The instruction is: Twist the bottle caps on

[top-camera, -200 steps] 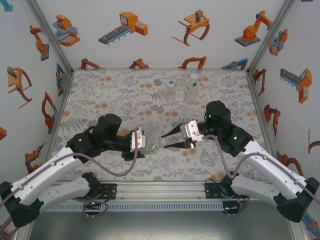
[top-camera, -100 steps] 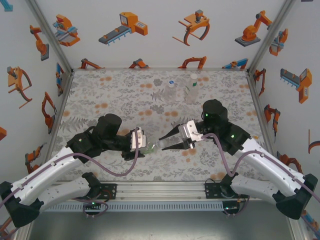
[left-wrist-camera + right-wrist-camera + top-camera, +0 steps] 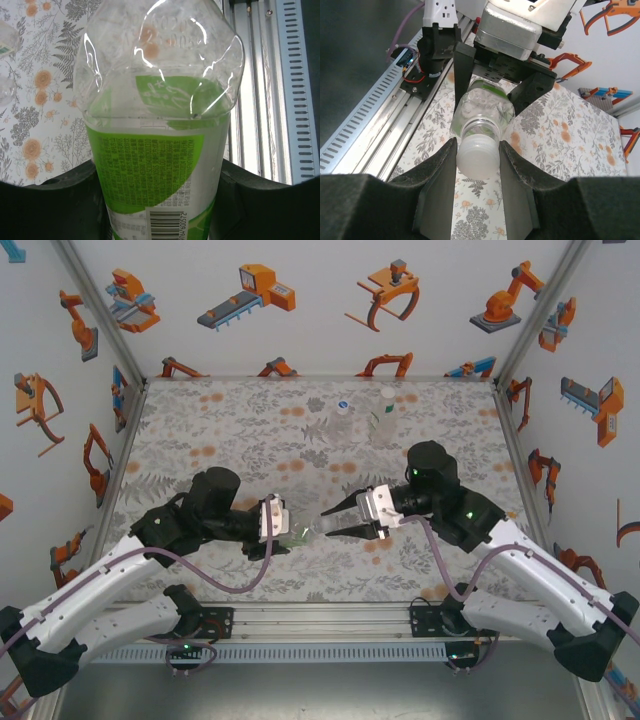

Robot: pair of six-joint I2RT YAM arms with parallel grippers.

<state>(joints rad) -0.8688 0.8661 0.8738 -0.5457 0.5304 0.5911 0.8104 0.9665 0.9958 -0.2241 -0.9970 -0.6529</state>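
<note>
Left gripper [image 3: 289,533] clamped on green-labelled bottle [image 3: 160,165] held level, right gripper [image 3: 326,524] pinching white cap [image 3: 477,159] at its neck.

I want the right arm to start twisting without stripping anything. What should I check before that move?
1. Left pincer shut on the bottle, which lies on its side: ok.
2. Right pincer shut on the cap: ok.
3. Cap at the bottle's mouth and roughly in line with it: ok.
4. Cap threads caught on the mouth: cannot tell.
5. Far bottles upright and apart from both arms: ok.
</note>
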